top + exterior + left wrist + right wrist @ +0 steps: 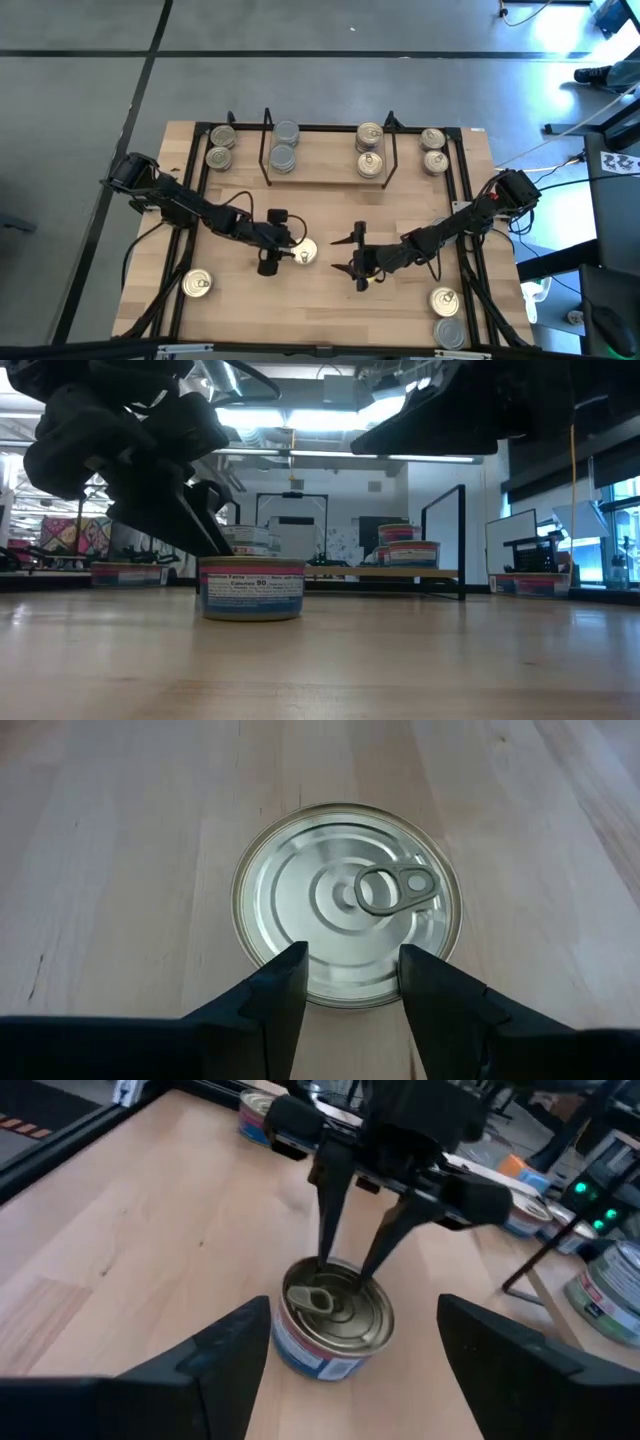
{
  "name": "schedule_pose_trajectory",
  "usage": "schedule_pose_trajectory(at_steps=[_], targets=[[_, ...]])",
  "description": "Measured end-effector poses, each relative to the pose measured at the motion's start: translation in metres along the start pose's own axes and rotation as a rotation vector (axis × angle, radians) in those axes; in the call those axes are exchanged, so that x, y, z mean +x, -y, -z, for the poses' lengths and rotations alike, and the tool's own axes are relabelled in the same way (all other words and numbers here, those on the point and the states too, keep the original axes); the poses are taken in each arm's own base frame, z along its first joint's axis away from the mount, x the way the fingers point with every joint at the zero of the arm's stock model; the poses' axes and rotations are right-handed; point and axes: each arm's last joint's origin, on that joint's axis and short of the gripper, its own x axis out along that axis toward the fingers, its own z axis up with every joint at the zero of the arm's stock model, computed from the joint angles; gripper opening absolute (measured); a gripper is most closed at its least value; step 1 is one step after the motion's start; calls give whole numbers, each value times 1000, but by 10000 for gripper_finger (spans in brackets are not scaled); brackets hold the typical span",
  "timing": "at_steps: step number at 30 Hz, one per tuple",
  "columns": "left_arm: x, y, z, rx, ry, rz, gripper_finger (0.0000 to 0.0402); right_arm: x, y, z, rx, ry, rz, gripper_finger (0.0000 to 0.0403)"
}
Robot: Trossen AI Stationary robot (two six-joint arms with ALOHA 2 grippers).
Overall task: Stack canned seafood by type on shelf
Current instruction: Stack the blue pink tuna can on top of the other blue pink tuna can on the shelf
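The left gripper (350, 982), jaws narrowly parted, hovers over a pull-ring tin (303, 251) at the high view's centre, seemingly not gripping. The right gripper (356, 254) stands wide just beside. The shelf (325, 170) sits upper centre.

Grey concrete floor (90, 90) with dark seams around the wooden table (320, 320), bright ceiling lights (320, 418) at the low view's top, white partition panel (445, 525) at its right

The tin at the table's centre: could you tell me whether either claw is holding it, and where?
Neither grips it: the left claw rests its tips on the tin lid; the right claw stands open nearby.
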Motion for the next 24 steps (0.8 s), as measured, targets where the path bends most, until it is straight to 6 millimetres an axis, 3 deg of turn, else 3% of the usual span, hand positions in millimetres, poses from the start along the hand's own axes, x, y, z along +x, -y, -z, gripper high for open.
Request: schedule_pose_trajectory(at_steps=[11, 17, 24], targets=[[-1, 4, 9, -8, 57, -7, 159, 4, -4, 6, -52, -21, -6, 284], [-1, 3, 14, -28, 91, 2, 159, 27, -16, 12, -94, -49, -21, 284], [-1, 3, 14, -28, 86, 3, 159, 64, -30, 17, -301, -142, -25, 284]])
